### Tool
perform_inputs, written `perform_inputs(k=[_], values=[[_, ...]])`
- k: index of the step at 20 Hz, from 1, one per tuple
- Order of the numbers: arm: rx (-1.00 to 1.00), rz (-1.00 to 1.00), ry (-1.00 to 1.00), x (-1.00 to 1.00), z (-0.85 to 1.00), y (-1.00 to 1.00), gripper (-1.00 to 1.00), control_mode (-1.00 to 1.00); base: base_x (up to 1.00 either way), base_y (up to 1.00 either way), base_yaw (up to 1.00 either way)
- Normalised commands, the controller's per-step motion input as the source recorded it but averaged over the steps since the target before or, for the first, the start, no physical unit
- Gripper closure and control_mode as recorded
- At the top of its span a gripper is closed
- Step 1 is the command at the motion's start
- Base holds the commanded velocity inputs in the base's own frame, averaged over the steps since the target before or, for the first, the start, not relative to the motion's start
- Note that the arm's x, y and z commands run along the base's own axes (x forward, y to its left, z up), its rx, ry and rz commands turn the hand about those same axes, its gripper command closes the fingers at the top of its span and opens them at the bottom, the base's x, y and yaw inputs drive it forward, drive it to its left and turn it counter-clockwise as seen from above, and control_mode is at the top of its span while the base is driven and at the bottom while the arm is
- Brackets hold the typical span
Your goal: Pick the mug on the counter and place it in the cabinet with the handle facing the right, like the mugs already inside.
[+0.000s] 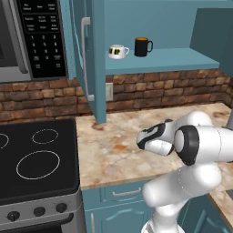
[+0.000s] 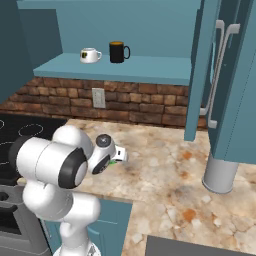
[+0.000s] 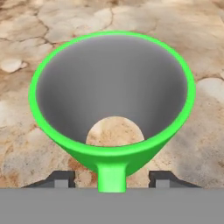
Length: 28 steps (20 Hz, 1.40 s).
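Hand view: mug (image 3: 111, 87) on marbled counter (image 3: 65, 22).

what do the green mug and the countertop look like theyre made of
The small bright green mug with a pale grey inside looks like glazed ceramic or plastic: flat, even colour, smooth rim; the render leaves it open. The beige-and-tan marbled countertop looks like polished stone: irregular veins and rust-brown blotches.

You see the mug (image 2: 114, 161) from above, large and centred; its handle (image 3: 112, 176) is cut off at the bottom.
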Motion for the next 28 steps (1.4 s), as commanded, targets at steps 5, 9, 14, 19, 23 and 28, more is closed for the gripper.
perform_inputs(k=[5, 9, 14, 19, 23, 28], values=[[0.0, 0.0, -0.06, 0.0, -0.03, 0.0, 1.0, -1.0, 0.0, 0.0, 0.0], [0.0, 0.0, -0.13, -0.04, 0.02, 0.02, 1.0, -1.0, 0.0, 0.0, 0.0], [0.0, 0.0, -0.15, -0.06, 0.33, 0.1, 1.0, -1.0, 0.0, 0.0, 0.0], [0.0, 0.0, -0.18, -0.18, 0.64, 0.16, 1.0, -1.0, 0.0, 0.0, 0.0], [0.0, 0.0, -0.14, -0.05, 0.7, 0.17, 1.0, -1.0, 0.0, 0.0, 0.0], [0.0, 0.0, -0.08, 0.0, 0.64, 0.14, 1.0, -1.0, 0.0, 0.0, 0.0]])
